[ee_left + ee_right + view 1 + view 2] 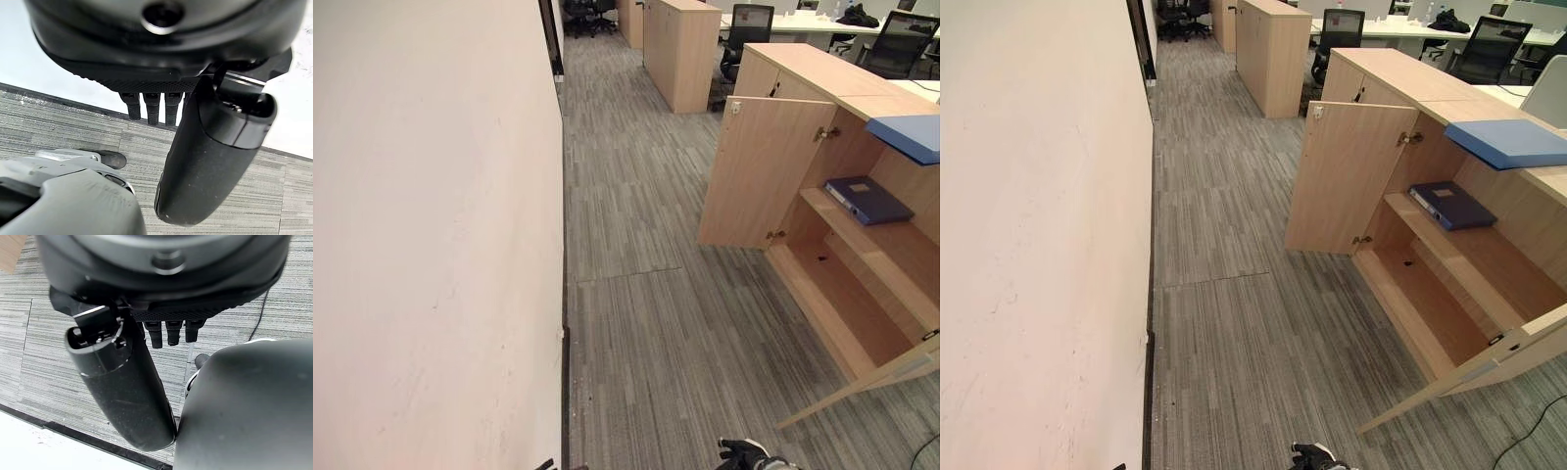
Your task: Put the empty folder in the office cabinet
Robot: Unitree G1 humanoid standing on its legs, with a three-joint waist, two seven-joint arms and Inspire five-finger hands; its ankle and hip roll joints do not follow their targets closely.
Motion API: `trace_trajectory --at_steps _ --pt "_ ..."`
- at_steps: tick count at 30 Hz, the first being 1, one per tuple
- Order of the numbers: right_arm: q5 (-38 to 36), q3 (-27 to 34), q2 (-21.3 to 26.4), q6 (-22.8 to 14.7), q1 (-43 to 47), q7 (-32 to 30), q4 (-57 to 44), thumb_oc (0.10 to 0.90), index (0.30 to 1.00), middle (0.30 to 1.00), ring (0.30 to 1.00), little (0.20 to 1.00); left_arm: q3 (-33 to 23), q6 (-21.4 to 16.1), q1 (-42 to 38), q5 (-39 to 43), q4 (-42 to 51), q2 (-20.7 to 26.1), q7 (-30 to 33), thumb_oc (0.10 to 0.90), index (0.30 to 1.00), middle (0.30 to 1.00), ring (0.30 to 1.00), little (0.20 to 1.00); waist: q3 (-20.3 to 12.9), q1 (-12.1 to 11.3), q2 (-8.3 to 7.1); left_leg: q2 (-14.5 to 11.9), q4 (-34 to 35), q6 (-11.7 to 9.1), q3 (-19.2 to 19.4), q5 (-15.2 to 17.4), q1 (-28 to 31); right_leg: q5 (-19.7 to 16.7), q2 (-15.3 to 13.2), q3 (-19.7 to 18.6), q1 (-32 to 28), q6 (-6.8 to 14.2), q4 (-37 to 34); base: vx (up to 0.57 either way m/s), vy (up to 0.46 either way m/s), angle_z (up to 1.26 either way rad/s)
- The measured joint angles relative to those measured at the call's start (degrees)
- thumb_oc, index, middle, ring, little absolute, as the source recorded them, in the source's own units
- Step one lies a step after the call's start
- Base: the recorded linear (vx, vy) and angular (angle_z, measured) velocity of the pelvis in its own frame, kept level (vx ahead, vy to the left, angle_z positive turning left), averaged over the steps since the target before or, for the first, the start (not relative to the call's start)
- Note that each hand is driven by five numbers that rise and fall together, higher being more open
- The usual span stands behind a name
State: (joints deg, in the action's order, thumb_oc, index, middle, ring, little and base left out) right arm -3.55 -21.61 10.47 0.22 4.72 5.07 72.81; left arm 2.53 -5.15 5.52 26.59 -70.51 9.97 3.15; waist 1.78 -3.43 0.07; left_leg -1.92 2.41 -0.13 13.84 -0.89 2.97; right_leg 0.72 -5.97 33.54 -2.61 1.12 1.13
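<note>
The wooden office cabinet (822,83) stands at the right with both doors swung open. A dark blue folder (868,199) lies flat on its upper shelf (891,250). A light blue folder (911,135) rests on the cabinet's top and juts over the opening. The bottom compartment (832,294) holds nothing. My right hand (744,455) shows low at the front, well short of the cabinet; in its wrist view the right hand (122,387) hangs over the carpet with straight fingers and holds nothing. My left hand (210,161) likewise hangs open over the carpet beside the wall.
A long white wall (431,245) runs along the left. The far cabinet door (759,171) and the near one (862,387) stick out into the grey carpeted aisle (636,323). A second cabinet (683,49), office chairs (746,29) and desks stand further back.
</note>
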Motion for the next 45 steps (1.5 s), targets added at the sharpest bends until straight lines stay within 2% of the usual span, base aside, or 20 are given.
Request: trace_trajectory --at_steps 14,34,40,42,44,45 --pt "0.0 0.0 0.0 0.0 0.1 0.6 0.0 0.800 0.900 0.900 0.900 0.900 0.7 0.1 -0.4 -2.9 -1.6 0.2 -0.1 0.800 0.900 0.900 0.900 0.900 0.1 0.1 -0.14 0.0 0.1 -0.1 0.1 0.1 0.2 0.0 0.1 -0.2 0.0 0.0 -0.1 0.00 0.000 0.00" --pt "0.6 0.0 0.1 0.2 0.2 0.4 0.0 0.800 0.900 0.900 0.900 0.900 1.8 0.5 -1.5 -6.7 -2.8 0.5 -0.2 0.800 0.900 0.900 0.900 0.900 0.4 0.1 0.50 -0.1 0.1 -0.2 0.0 0.2 0.2 0.1 0.1 0.1 -0.6 0.0 -0.2 0.01 -0.011 0.00" --pt "0.6 0.0 0.1 0.3 0.3 0.8 0.1 0.800 0.900 0.900 0.900 0.900 0.4 1.4 -1.9 -6.1 -3.4 0.7 -1.3 0.800 0.900 0.900 0.900 0.900 0.2 0.1 -0.12 -0.4 -0.2 -0.5 -0.1 0.4 0.3 0.2 0.5 0.0 -0.8 -0.1 -0.1 0.05 -0.117 -0.01" --pt "0.6 -0.1 -0.1 0.4 0.6 0.9 0.3 0.800 0.900 0.900 0.900 0.900 -0.3 1.5 -2.5 -4.2 -4.0 1.2 -1.3 0.800 0.900 0.900 0.900 0.900 1.1 -0.1 -1.05 -1.1 -3.2 -1.2 0.1 1.3 -0.1 1.1 0.6 -0.3 -0.8 -0.4 0.5 -0.01 -0.161 -0.03" --pt "0.5 -0.1 -0.4 0.3 1.3 0.9 1.1 0.800 0.900 0.900 0.900 0.900 -1.1 1.4 -3.1 -2.5 -4.8 1.9 -1.3 0.800 0.900 0.900 0.900 0.900 2.4 -0.2 -2.02 -2.2 -7.3 -2.9 0.1 2.6 -1.6 2.5 0.6 -0.4 -0.4 -1.0 2.2 0.01 -0.223 -0.02" --pt "0.0 0.0 -1.0 0.3 2.0 0.9 2.1 0.800 0.900 0.900 0.900 0.900 -2.4 1.4 -3.7 -0.8 -5.3 2.5 -1.3 0.800 0.900 0.900 0.900 0.900 3.1 -0.7 -3.16 -3.0 -12.5 -3.9 0.1 3.8 -3.8 3.7 0.6 -1.1 0.1 -2.1 3.4 0.03 -0.167 -0.11"
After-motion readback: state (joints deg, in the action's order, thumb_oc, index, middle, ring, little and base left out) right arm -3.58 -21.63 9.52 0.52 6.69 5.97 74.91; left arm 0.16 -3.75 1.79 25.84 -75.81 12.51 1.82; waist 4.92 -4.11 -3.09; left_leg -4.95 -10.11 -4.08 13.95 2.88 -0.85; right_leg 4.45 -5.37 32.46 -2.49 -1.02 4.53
